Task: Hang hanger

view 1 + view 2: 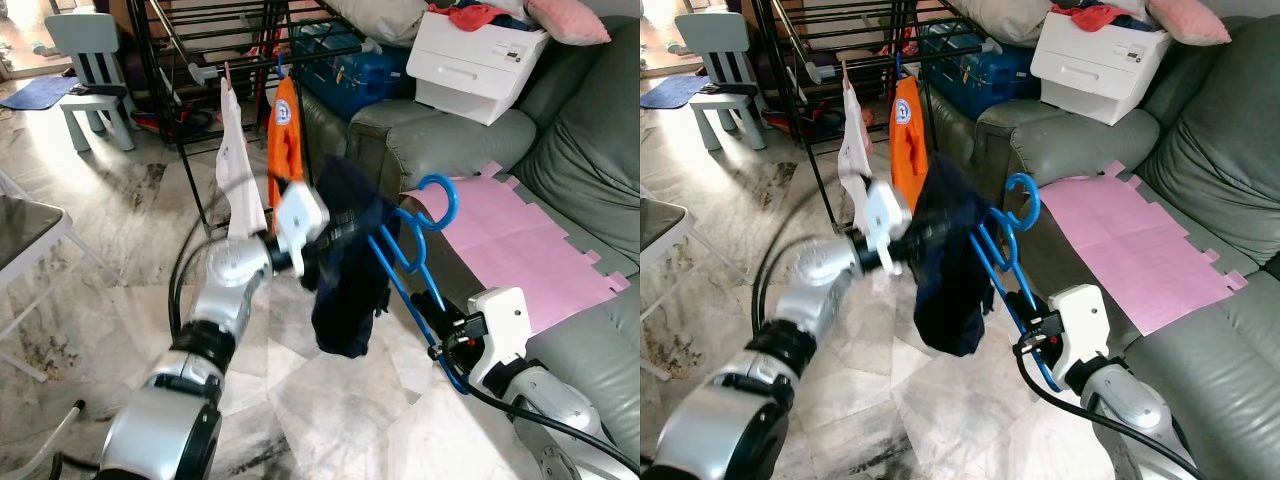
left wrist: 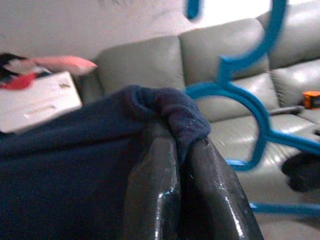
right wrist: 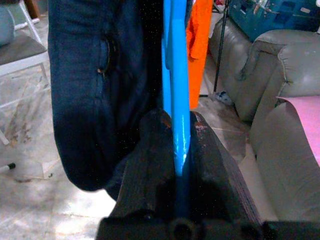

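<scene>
Left eye view, frame centre: left gripper (image 1: 318,243) pinches the navy garment (image 1: 345,270). Right gripper (image 1: 446,337), lower right, clamps the blue hanger (image 1: 412,262).

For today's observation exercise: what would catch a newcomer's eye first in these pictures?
First, the blue hanger at centre, clamped low down in the right gripper, hook up. Beside it hangs a dark navy garment, pinched at its top by the left gripper. Behind, an orange shirt hangs on the black rack, and a pink mat lies on the grey sofa.
</scene>
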